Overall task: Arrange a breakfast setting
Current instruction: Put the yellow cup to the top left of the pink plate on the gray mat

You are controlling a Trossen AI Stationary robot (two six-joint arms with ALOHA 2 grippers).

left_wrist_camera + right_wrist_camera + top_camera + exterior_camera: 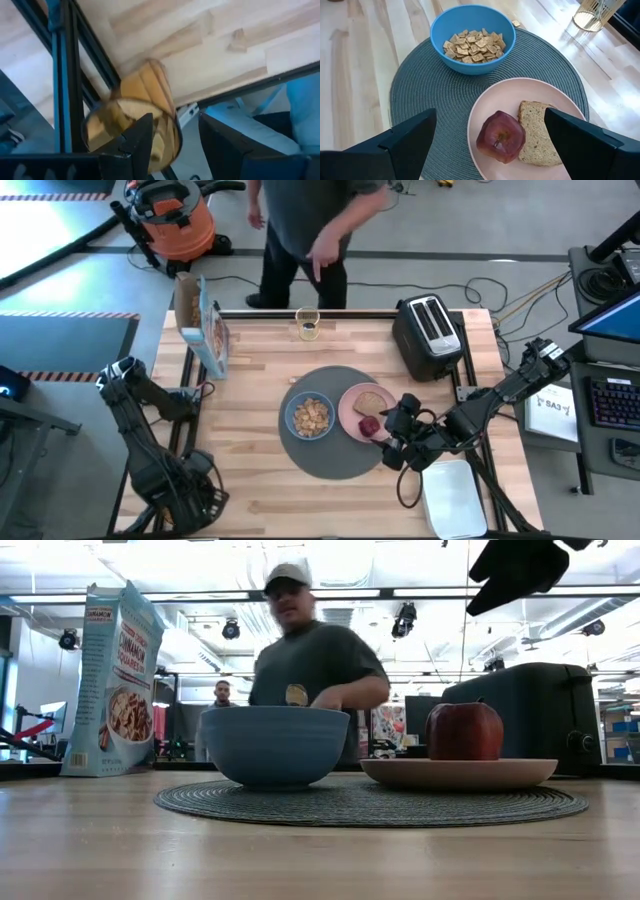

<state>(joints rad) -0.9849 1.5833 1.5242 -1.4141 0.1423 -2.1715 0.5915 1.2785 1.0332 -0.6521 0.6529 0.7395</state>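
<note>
A round dark grey mat [330, 452] lies mid-table. On it stand a blue bowl [310, 418] of cereal squares and a pink plate [352, 402]. The plate carries a toast slice [537, 134] and a red apple [501, 136]. A glass [307, 325] stands near the far edge. My right gripper [392, 442] is open, above the plate's near right rim, its fingers wide apart either side of the apple in its wrist view [490, 115], touching nothing. My left gripper [175, 145] is open at the table's near left corner. No spoon shows.
A cereal box [205, 330] stands at the far left and a black toaster [428, 335] at the far right. A white tray [455, 495] lies at the near right. A person [310, 220] stands at the far edge, a hand [322, 262] above the glass. An amber ribbed cylinder [145, 100] shows by the table frame.
</note>
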